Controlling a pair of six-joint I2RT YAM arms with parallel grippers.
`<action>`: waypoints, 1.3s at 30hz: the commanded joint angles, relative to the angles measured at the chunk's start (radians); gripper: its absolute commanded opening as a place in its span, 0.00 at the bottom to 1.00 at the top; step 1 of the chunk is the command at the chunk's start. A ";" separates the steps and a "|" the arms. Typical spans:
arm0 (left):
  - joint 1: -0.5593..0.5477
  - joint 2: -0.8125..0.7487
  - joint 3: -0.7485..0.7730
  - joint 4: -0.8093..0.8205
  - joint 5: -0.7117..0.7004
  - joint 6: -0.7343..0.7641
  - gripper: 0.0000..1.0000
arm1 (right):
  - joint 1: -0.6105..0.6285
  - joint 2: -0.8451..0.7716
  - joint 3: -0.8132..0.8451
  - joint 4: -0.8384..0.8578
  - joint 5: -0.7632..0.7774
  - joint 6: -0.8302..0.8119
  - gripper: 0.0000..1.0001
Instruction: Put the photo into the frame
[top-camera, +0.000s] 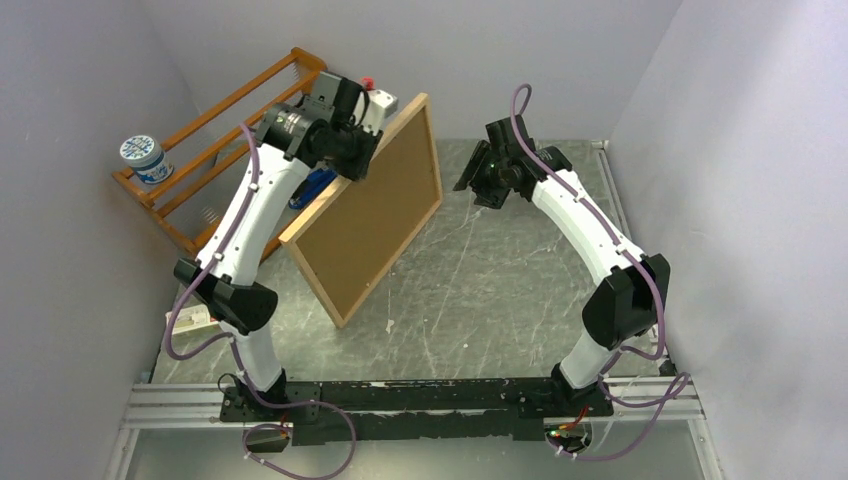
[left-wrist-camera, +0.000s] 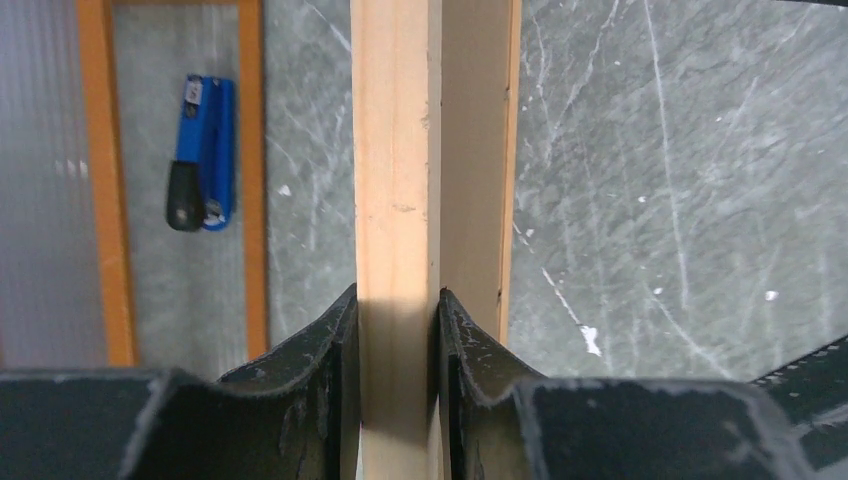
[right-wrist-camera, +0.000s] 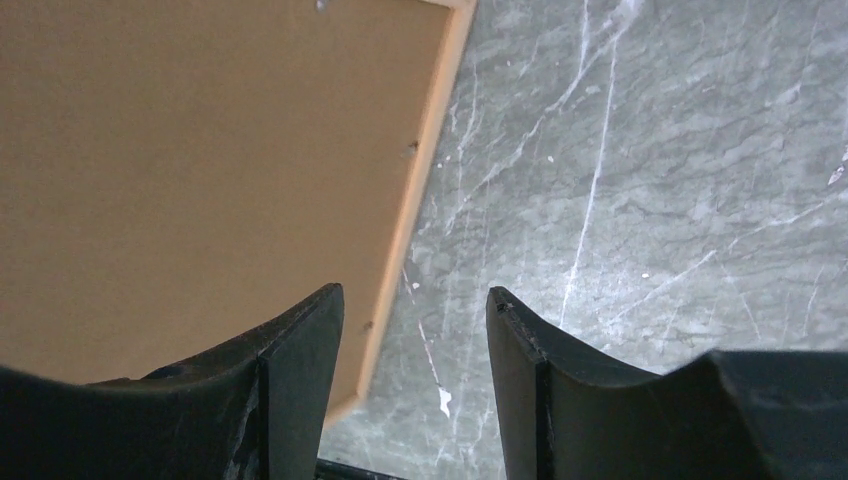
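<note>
One edge of the frame (left-wrist-camera: 395, 150) sits clamped in the left jaws; right jaws gape empty.

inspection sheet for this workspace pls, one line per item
surface: grey marbled table, scratched all over
job's things: frame tilted up, brown back toward the top camera, lower corner held above the table; photo: nothing seen
clutter: wooden rack at the far left, blue-and-white tub on it; blue stapler by the rack, behind the frame
grippers: left pincer shut on the frame's light-wood border; right pincer open, holding nothing, beside the frame
cables: purple cables along both arms, looping near the bases
surroundings: plain pale walls on three sides
</note>
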 joint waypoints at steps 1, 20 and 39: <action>-0.069 -0.070 0.072 0.153 -0.181 0.137 0.03 | -0.003 -0.045 -0.014 0.002 -0.041 0.015 0.58; -0.322 -0.086 -0.134 0.231 -0.330 -0.003 0.02 | -0.059 -0.228 -0.221 0.269 -0.198 0.256 0.83; -0.374 -0.087 -0.198 0.282 -0.226 -0.123 0.07 | -0.057 -0.238 -0.177 0.414 -0.293 0.387 0.86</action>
